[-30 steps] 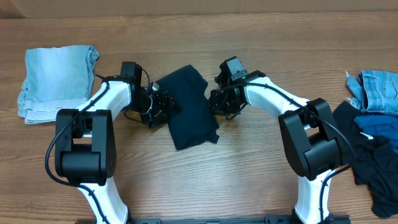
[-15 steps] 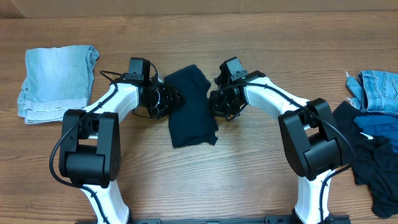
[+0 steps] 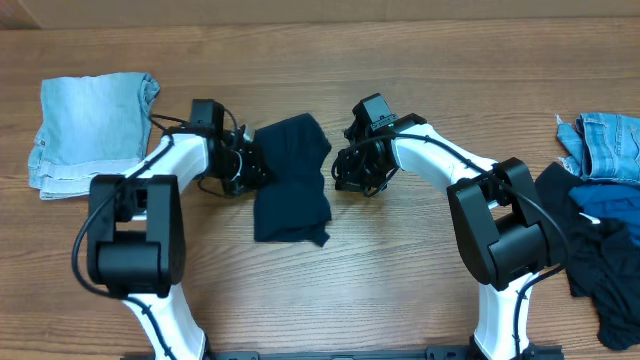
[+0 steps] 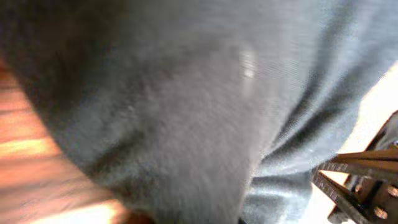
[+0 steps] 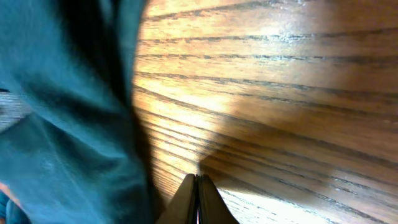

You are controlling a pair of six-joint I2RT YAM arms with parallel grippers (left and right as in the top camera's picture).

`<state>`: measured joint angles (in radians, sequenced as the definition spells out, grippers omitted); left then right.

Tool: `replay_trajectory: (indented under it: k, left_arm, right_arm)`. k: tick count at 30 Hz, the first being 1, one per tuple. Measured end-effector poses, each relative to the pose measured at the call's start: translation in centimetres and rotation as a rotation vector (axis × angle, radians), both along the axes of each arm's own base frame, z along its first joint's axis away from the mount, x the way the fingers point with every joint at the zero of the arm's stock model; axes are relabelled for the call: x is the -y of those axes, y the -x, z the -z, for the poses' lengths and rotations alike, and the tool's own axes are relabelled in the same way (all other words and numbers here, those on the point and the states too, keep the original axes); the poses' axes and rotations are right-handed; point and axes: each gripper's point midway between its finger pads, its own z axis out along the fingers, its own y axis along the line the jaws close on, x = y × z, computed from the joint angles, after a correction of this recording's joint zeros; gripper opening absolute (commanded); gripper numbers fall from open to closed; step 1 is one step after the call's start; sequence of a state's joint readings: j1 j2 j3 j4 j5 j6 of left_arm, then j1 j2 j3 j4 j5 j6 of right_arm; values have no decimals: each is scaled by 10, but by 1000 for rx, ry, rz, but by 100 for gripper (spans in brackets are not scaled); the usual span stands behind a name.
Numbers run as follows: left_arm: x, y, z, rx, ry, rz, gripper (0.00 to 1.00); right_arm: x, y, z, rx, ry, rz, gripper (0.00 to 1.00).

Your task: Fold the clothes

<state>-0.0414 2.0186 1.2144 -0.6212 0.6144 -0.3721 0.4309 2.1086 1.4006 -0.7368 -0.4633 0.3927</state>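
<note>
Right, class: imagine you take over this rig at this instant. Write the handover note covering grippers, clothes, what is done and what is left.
Left gripper: at the dark garment's left edge. Its camera shows mostly fabric; the gripper is shut.
Right gripper: shut, nothing seen between its fingers, over the table just right of that garment.
Clothes: dark garment mid-table between the arms, roughly folded. Light-blue denim piece at far left. Pile of denim and dark clothes at the right edge.
Done: the denim piece looks folded.
Left: finish the dark garment, then the pile.
</note>
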Motion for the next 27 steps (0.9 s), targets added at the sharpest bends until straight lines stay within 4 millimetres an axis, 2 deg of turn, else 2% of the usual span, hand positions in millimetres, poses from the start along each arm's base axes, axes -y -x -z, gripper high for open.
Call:
replay_trajectory:
  k: [4,5,9,11,17,21,27]
  left_arm:
    - [-9,-15,-56,171,-35,-6,6]
    - [-12,-16,-62,187,-38,-12,5]
    - [-33,-21,-63,187,-56,-66,5]
    - [-38,-21,-63,186,-61,-76,5]
    - [-45,-24,-65,189,-62,-94,7]
    - [-72,-47,-89,267,-69,-136,7]
    - [-79,-52,-95,305,-85,-112,6]
  right_arm:
    - [4,2,0,-11,8,-3,4]
    - [6,4,-3,-7,15,-13,4]
    - [10,-3,-30,73,17,-21,4]
    - [11,-7,-45,118,15,-22,4]
    - [20,4,-42,87,59,-52,4]
    - [19,2,-43,106,56,-65,4]
    - [22,3,-41,103,69,-66,4]
